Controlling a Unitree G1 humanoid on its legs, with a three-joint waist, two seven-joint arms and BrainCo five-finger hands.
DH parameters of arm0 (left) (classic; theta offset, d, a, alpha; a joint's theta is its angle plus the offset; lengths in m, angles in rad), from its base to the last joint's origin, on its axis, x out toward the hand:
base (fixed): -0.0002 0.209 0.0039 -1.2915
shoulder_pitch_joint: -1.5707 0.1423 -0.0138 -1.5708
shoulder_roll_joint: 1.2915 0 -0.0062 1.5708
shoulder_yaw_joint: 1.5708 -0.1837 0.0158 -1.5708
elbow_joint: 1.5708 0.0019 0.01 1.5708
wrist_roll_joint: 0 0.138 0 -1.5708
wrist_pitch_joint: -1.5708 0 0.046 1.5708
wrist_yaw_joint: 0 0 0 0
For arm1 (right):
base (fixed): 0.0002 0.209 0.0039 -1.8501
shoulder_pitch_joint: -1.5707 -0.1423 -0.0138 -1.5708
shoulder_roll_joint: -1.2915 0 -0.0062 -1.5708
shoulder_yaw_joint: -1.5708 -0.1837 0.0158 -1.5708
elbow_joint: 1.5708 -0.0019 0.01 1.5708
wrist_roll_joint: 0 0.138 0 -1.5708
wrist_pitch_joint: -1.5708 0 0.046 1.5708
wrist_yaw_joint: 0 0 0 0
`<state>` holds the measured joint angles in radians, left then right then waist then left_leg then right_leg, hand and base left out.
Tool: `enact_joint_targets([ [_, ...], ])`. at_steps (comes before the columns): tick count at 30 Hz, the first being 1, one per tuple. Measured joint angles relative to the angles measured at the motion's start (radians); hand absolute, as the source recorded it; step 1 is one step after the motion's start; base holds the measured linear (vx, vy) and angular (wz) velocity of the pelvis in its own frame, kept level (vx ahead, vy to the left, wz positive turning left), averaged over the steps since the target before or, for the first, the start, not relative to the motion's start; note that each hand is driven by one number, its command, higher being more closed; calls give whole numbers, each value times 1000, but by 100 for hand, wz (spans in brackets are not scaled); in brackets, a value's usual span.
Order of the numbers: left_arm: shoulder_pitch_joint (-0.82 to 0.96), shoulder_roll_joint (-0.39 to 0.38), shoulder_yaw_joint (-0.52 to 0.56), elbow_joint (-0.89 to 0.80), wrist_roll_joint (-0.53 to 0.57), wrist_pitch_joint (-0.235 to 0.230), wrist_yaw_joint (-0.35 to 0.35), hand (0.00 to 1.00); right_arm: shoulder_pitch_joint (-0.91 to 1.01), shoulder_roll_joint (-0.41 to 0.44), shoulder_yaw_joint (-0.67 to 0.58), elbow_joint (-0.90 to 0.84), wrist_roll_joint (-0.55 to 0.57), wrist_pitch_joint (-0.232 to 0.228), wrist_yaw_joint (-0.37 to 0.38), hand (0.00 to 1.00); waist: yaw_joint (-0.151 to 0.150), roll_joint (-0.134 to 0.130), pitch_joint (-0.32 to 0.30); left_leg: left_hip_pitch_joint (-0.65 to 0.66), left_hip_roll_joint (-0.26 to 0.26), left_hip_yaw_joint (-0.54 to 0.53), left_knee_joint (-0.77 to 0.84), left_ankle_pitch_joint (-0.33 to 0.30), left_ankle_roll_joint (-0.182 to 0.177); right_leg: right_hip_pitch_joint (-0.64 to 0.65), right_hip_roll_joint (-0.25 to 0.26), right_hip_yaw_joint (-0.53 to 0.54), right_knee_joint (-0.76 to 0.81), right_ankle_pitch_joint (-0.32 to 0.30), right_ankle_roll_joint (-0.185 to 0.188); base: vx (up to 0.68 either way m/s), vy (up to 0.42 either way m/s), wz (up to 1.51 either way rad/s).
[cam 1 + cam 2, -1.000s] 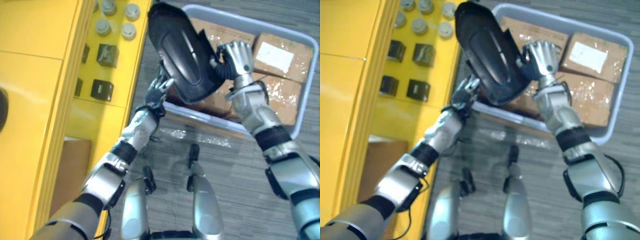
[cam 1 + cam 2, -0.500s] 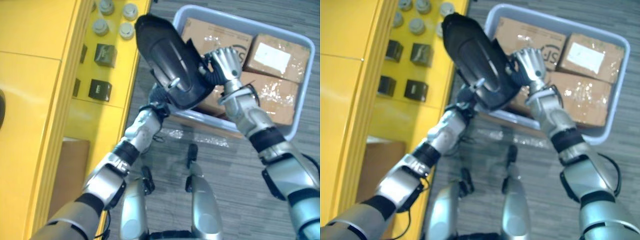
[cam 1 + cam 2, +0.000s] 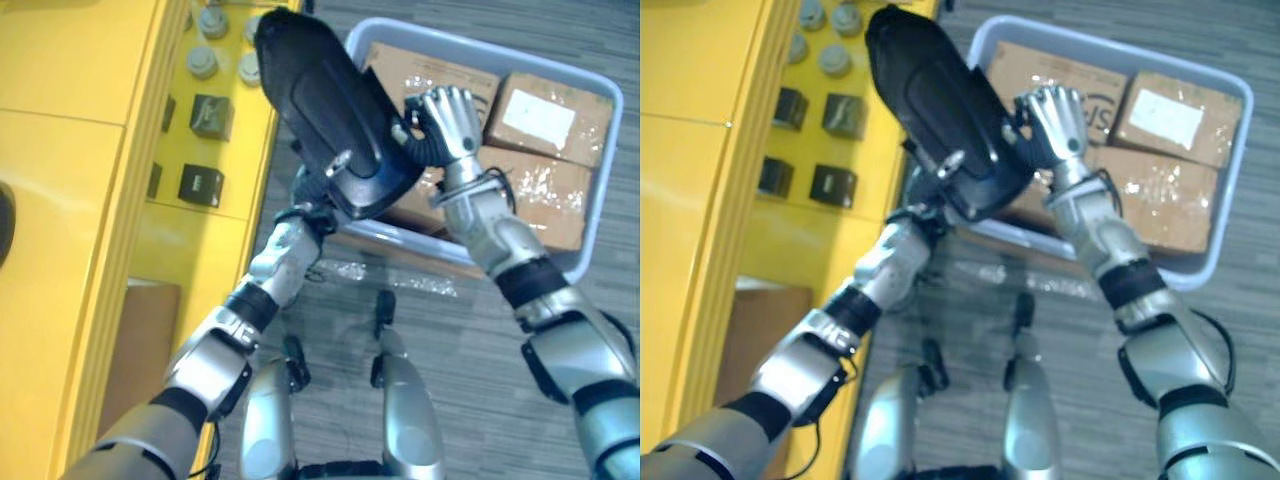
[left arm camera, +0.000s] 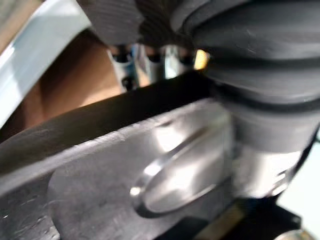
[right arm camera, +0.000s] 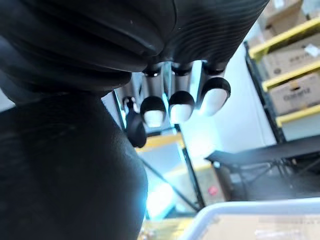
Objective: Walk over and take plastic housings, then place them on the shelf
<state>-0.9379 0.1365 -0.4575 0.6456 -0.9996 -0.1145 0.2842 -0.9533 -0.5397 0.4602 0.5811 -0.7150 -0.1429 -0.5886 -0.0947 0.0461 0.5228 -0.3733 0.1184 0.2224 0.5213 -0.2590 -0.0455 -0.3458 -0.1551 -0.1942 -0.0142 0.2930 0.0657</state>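
Left eye view has the housing (image 3: 330, 110) held up, tilted, between both hands over the bin's (image 3: 410, 243) near corner, its top end over the shelf (image 3: 80, 120) edge. My right hand (image 3: 445, 118) curls round its rim. My left hand (image 3: 308, 195) props it from below, and I cannot tell its grip. I judge it could slip off that prop onto the boxes (image 3: 545, 105), or swing wide and knock the caps (image 3: 203, 62). Bin holds taped cardboard boxes; shelf carries grey caps and dark cubes (image 3: 212, 110).

Warehouse: yellow shelf (image 3: 90, 150) with parts (image 3: 214, 112), grey tote (image 3: 500, 50) of cardboard boxes (image 3: 545, 110).
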Motion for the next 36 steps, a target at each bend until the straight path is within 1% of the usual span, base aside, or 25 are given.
enact_joint_targets([
  [4,39,13,-4,-46,25,-1,1,100,65,15,-27,-57,16,-8,-17,100,-7,0,0,17,0,3,-10,0,0,17,1,0,-13,1,0,-27,57,-1],
  [7,66,15,-19,-47,25,-1,1,100,115,23,-30,-76,16,-9,-28,100,-8,-1,-1,51,1,4,-25,0,-1,50,2,-2,-25,1,1,-7,65,0],
  [10,92,18,-22,-58,25,-1,-9,100,177,39,-49,-132,15,-17,-47,100,-8,-6,-3,64,2,1,-28,-1,-2,69,2,-8,-32,1,1,-23,77,3],
  [12,125,42,-22,-80,25,-8,-25,100,216,58,-49,-171,14,-42,-56,100,-8,-17,-8,72,3,2,-28,-1,-2,76,4,-9,-33,1,0,-45,72,-1],
  [16,178,61,-19,-129,29,-12,-32,100,308,84,-49,-267,15,-83,-85,100,-4,-26,-11,125,5,-2,-43,-4,-6,136,7,-22,-51,0,0,-39,80,1],
  [17,189,68,-16,-149,35,-15,-32,100,327,92,-51,-288,15,-93,-91,100,-2,-34,-17,130,6,-1,-43,-6,-6,141,8,-23,-52,-1,0,-55,78,-2],
  [19,205,96,-12,-184,58,-26,-47,100,370,120,-56,-331,16,-118,-95,100,0,-66,-41,132,8,2,-45,-6,-6,147,11,-25,-65,-7,-6,-65,75,-4],
  [21,225,92,4,-184,70,-41,-69,100,398,133,-57,-341,16,-125,-108,100,0,-81,-52,154,10,3,-52,-8,-8,164,13,-27,-65,-10,-7,-29,73,-3],
  [22,271,90,7,-200,74,-53,-89,100,442,149,-54,-363,16,-137,-112,100,0,-86,-84,180,12,5,-68,-10,-11,180,16,-27,-65,-20,-11,-2,55,-5],
  [23,281,89,6,-204,75,-56,-94,100,452,151,-53,-369,16,-138,-113,100,0,-86,-92,182,12,6,-71,-10,-12,181,16,-27,-65,-21,-10,39,72,-3],
  [24,313,88,7,-221,90,-61,-100,100,481,156,-46,-385,16,-144,-117,0,0,-86,-116,199,12,7,-84,-9,-13,192,18,-28,-65,-23,-9,65,50,1],
  [25,348,86,10,-242,111,-65,-100,100,514,158,-41,-397,16,-145,-125,0,2,-85,-144,221,11,8,-101,-8,-16,206,19,-29,-65,-29,-2,79,60,1],
  [26,355,85,10,-247,114,-68,-100,100,521,158,-39,-399,16,-145,-127,0,2,-84,-150,225,12,8,-103,-9,-17,209,20,-30,-65,-31,-2,69,47,-2],
  [27,386,84,10,-269,125,-79,-100,100,547,161,-35,-415,18,-145,-133,0,6,-85,-177,240,11,11,-116,-7,-19,215,21,-29,-66,-34,-4,82,45,-3],
  [29,420,78,13,-299,166,-87,-94,100,583,167,-33,-437,38,-151,-136,0,13,-84,-195,277,11,14,-139,-5,-23,240,21,-30,-66,-39,-3,78,47,-5],
  [32,483,51,25,-357,286,-97,-48,100,643,173,-31,-447,78,-154,-156,0,31,-82,-240,317,9,30,-174,0,-27,257,20,-29,-67,-42,-4,41,32,-10],
  [33,504,48,30,-386,318,-97,-24,100,662,180,-31,-462,96,-153,-156,0,32,-83,-243,339,8,32,-184,1,-27,274,21,-29,-67,-43,-5,37,27,-6],
  [34,511,46,30,-394,341,-97,-15,100,674,184,-31,-471,109,-152,-157,0,32,-83,-248,346,8,32,-191,1,-27,279,21,-30,-67,-44,-5,0,0,0],
  [35,523,39,30,-407,385,-97,13,100,701,190,-31,-488,130,-135,-159,0,34,-87,-270,351,4,34,-201,3,-27,280,17,-30,-67,-52,-2,0,0,0],
  [36,533,33,32,-421,415,-97,30,100,720,194,-35,-497,146,-128,-160,0,36,-88,-283,355,3,34,-205,4,-27,283,15,-31,-68,-56,2,0,0,0],
])
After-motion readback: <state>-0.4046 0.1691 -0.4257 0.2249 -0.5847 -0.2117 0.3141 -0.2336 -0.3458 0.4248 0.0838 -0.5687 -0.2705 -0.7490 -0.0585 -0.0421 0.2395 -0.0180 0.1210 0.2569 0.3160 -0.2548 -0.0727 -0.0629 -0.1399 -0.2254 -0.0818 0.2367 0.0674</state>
